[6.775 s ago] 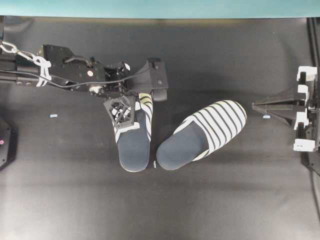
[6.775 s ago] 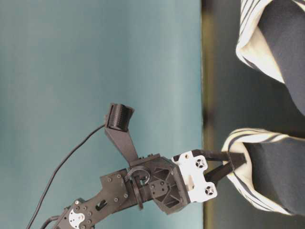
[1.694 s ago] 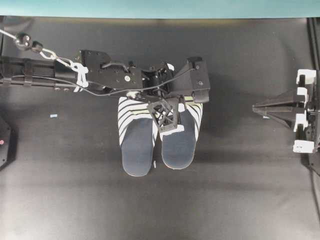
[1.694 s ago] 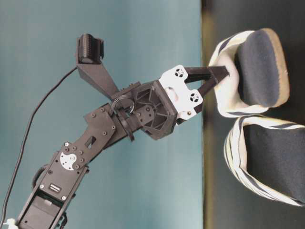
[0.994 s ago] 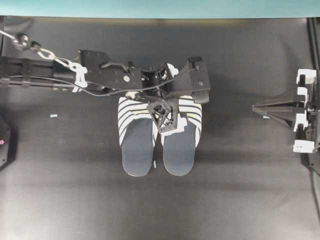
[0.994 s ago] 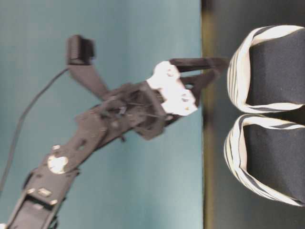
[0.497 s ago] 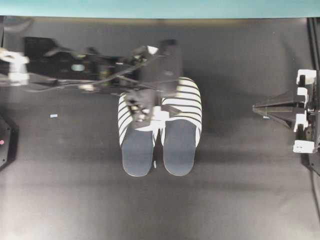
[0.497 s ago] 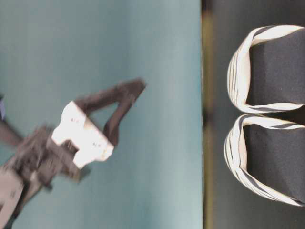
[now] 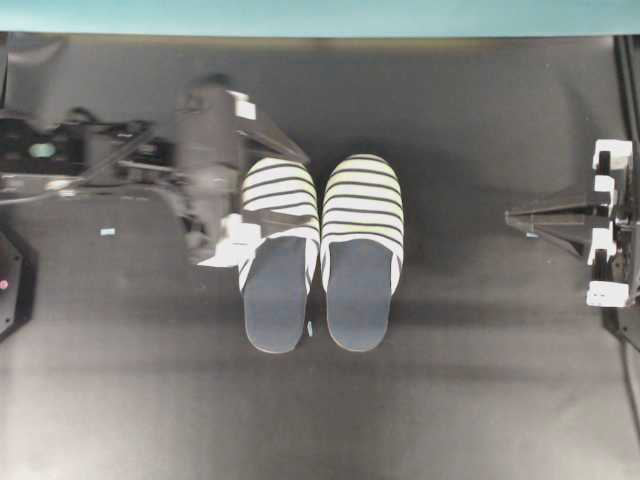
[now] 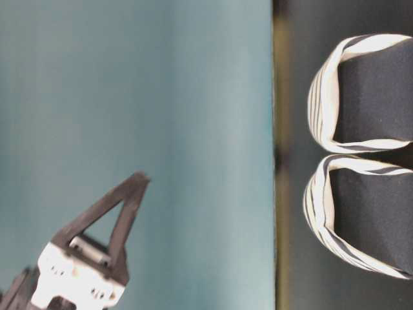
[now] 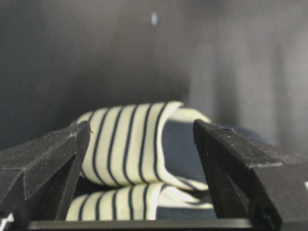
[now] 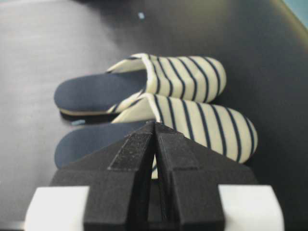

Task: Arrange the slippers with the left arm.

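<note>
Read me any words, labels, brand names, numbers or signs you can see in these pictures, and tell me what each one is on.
None can be read in any view.
The two cream-white and black striped slippers with dark navy insoles carry stripes only, no brand mark.
The black left gripper and black right gripper show no lettering.
The small pale-blue scraps on the black tabletop, such as one beside the slippers, are too small to tell whether they bear print.

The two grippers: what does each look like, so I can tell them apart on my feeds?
The left gripper has black fingers with triangular cut-outs, on a white fitting, with thin cables along its black arm. The right gripper is a black pointed wedge, with white clips stacked behind it.
</note>
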Controlling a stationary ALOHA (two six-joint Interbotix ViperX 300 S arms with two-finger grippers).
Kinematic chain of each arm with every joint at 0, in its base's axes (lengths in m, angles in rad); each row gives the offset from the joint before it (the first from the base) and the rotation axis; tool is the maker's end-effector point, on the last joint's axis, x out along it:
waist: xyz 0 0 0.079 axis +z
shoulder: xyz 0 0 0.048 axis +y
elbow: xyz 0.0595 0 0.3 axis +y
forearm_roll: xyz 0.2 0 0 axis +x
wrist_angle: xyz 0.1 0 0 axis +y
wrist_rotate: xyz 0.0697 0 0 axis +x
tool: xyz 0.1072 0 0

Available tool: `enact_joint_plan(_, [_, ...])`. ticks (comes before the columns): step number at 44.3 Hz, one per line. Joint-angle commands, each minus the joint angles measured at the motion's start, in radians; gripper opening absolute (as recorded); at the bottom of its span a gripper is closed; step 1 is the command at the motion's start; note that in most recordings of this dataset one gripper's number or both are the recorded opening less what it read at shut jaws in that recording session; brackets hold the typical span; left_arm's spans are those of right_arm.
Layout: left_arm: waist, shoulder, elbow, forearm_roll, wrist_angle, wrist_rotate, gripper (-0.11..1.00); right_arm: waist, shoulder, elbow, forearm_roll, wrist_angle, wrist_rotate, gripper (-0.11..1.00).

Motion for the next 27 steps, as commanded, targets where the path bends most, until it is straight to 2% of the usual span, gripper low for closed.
enact_joint_plan(1, [0.000,-0.049,0.020,0.000,-0.040,-0.002,0.83,0.009,0.005,-0.006,0.002,-0.012,0.006,0.00])
enact_joint_plan(10, [-0.002,-0.086,0.060,0.000,-0.040,-0.003,0.83,0.009,0.005,-0.006,0.002,-0.017,0.006,0.00])
enact_joint_plan(27, [-0.002,-0.241,0.181,0.000,-0.101,-0.026,0.83,0.009,0.005,-0.003,0.003,-0.017,0.006,0.00])
